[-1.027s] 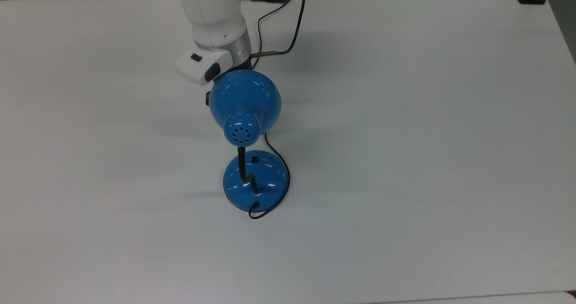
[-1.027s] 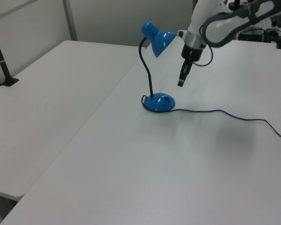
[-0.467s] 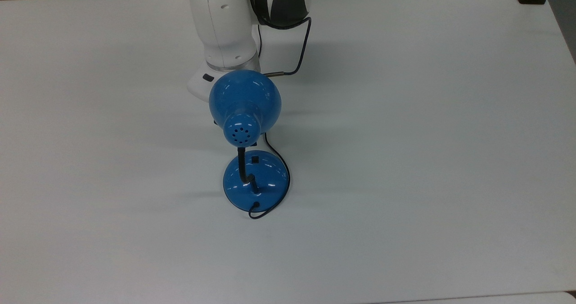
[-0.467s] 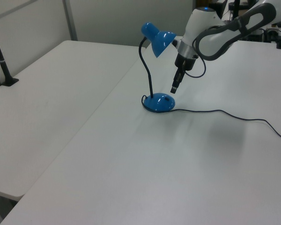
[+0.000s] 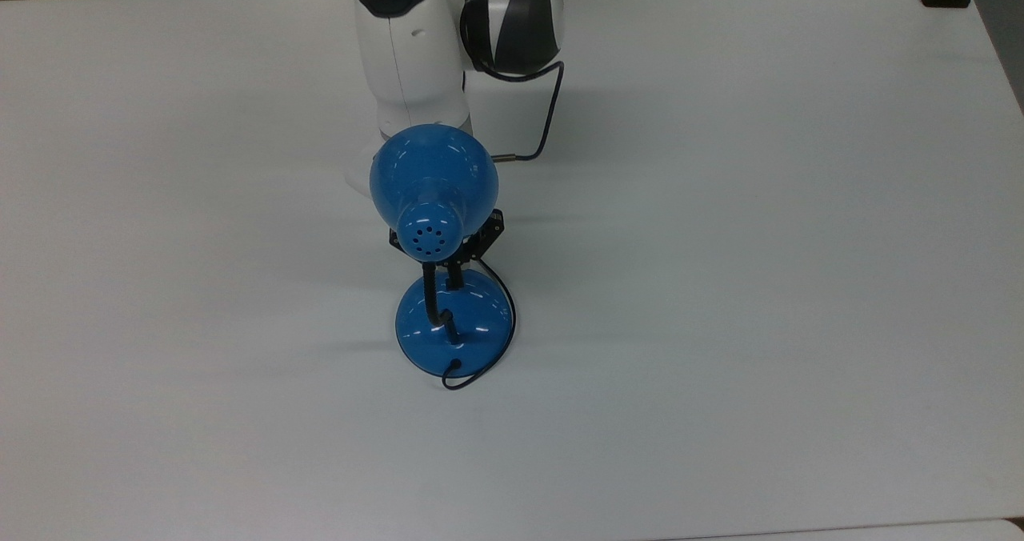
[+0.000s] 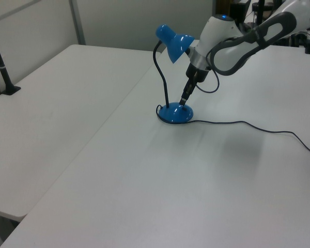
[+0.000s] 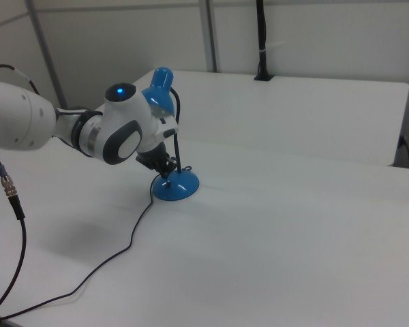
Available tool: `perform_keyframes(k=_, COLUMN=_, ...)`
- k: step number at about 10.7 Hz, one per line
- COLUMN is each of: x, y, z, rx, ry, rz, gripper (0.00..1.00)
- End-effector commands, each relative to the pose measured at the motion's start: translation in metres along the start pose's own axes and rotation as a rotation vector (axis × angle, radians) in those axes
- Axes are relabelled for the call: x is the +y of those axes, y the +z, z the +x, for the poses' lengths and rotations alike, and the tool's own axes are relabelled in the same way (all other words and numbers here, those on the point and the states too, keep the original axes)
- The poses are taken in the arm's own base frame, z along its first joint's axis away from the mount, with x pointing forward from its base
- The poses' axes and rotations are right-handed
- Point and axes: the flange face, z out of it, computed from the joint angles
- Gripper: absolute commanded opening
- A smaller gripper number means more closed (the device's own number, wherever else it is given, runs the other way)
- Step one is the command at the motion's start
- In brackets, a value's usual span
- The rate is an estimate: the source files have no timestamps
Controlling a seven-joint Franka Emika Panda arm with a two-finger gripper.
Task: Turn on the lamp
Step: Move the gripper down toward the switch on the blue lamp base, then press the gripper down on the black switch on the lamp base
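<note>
The lamp (image 6: 168, 77) stands mid-tabletop, well in from every edge; the gripper (image 6: 184, 101) slants down under the shade, tip at the base's switch side; its jaws are shut.

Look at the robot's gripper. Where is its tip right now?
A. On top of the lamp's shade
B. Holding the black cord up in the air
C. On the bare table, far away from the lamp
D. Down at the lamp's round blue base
D. In the left view the gripper points down and its tip meets the top of the lamp's round blue base, beneath the shade.
</note>
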Motion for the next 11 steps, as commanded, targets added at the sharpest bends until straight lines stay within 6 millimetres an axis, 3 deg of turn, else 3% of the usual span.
perform_keyframes(k=1, x=-0.006, y=0.014, z=0.006, rx=0.014, ry=0.016, rz=0.000, gripper=0.00)
perform_keyframes(k=11, x=-0.011, y=0.036, z=0.008, rx=0.062, ry=0.040, rz=-0.017, gripper=0.00)
